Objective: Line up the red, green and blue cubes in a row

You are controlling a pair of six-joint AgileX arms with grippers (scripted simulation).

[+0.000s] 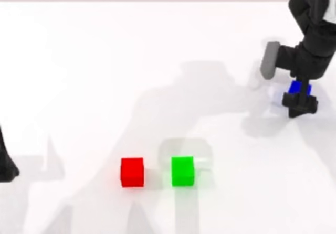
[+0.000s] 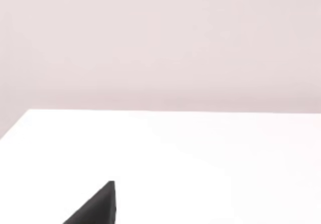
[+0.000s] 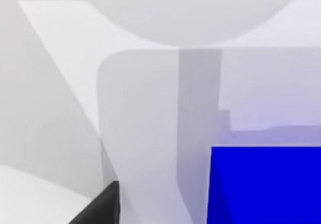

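Seen from above: red cube [image 1: 132, 171] and green cube [image 1: 182, 171] side by side near the front of the white desk [image 1: 105, 71], a small gap between them; blue cube [image 1: 297, 87] well apart at far right, between the fingers of the right gripper [image 1: 299, 98], not held; left arm parked at the left edge. Left wrist: only a dark fingertip [image 2: 98, 206] over bare desk, opening impossible to tell. Right wrist: blue cube [image 3: 266, 184] filling one corner, close up
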